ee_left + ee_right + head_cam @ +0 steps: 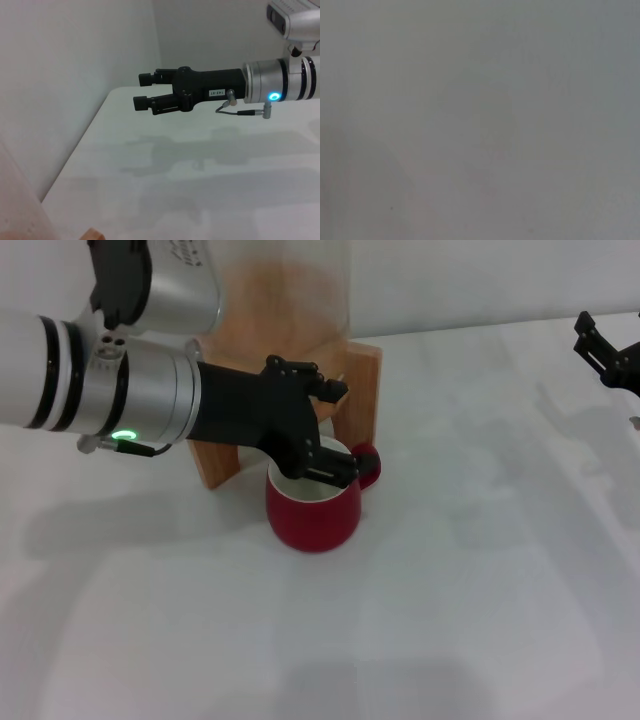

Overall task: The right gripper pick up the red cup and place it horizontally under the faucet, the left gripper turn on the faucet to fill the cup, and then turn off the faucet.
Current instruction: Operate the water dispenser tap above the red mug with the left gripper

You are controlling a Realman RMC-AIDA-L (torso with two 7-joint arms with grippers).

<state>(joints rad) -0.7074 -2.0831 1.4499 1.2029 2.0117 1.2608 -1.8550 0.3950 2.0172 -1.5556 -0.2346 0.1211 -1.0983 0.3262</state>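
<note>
**Left gripper over the cup at the wooden stand**

The red cup [314, 508] stands upright on the white table [460, 590], mouth up, its long axis vertical and not laid over. Its loop handle [368, 466] points away from the left arm, toward the right side of the table. The cup sits touching or just in front of the wooden stand [352, 390], beneath the glass dispenser [290, 285] that the stand carries.

The left gripper [335, 430] reaches in from the left across the front of the stand. Its black fingers [322, 385] are spread: one tip lies up against the stand above the cup, the other hangs over the cup's handle, past the right rim. The cup itself is below the fingers, not between them. The faucet is probably hidden behind the claw; I cannot make it out, so whether the fingers touch it is not clear.

The right gripper [606, 352] is well apart from the cup, at the far right edge of the head view, above the table. The left wrist view shows what the head view cuts off: the right gripper [143, 91] seen whole, held level, its two fingers [145, 78] parted with a gap between the pads, gripping nothing. The right wrist view gives only a blank grey blur.
</note>
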